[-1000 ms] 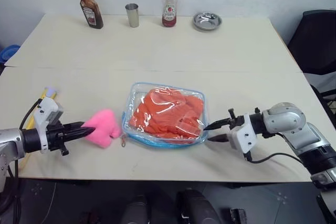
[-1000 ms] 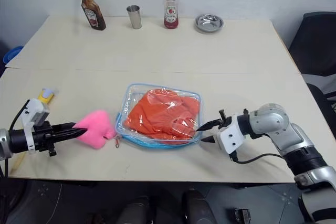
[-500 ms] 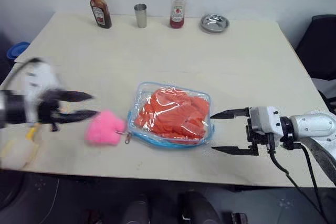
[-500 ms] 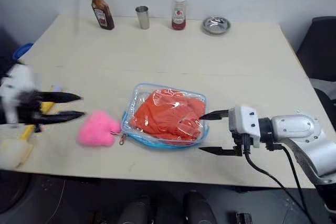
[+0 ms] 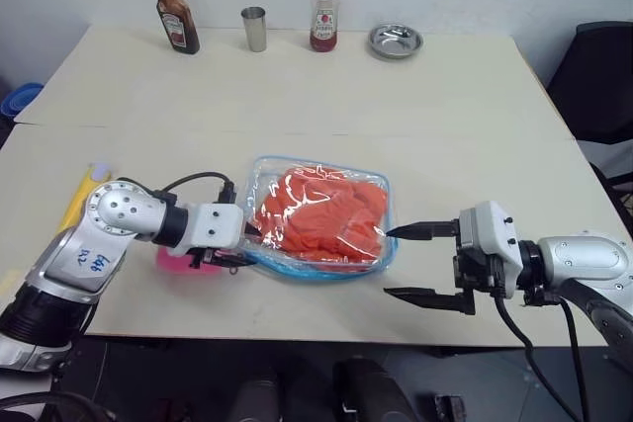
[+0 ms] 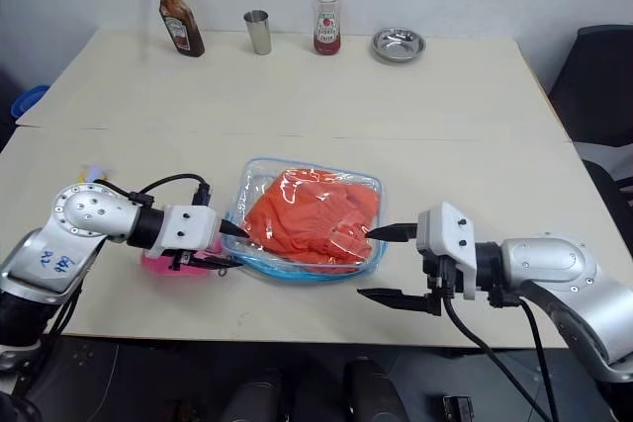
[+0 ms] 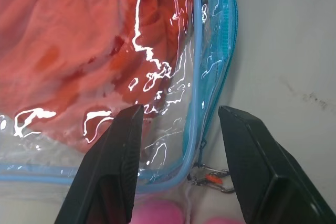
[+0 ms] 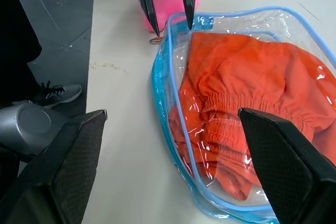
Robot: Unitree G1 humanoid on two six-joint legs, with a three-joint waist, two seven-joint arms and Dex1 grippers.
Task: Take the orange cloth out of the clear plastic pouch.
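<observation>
Orange cloth: the orange cloth [image 5: 321, 211] is bunched up inside the clear plastic pouch [image 5: 265, 180], which lies flat on the table [image 5: 297, 96], near the front edge, between the two arms.
Left pincer: the left gripper [image 7: 178, 124] is spread, with one finger on each side of the pouch's corner, right by the blue zipper trim [image 7: 212, 77]. It is pinching nothing.
Right pincer: the right gripper [image 5: 407, 262] is spread very wide, just beside the pouch's other side. It holds nothing too.
What could go wrong: the plastic is shiny and slippery (it looks that way to me), so the fingers may slide off. If the left gripper grabs the plastic and not the metal pull [image 7: 210, 178], I think the whole pouch could just drag along, still zipped.
Another worry: the pink ball [image 8: 165, 1] sits against the left gripper and could get pinched or pushed.
What the left wrist view shows: the little pull, close up, just outside the corner.
What the right wrist view shows: the cloth's gathered hem and the left gripper at the far corner.
What the eye views show: both arms at once, plus the bottles [image 5: 173, 7] far back.
</observation>
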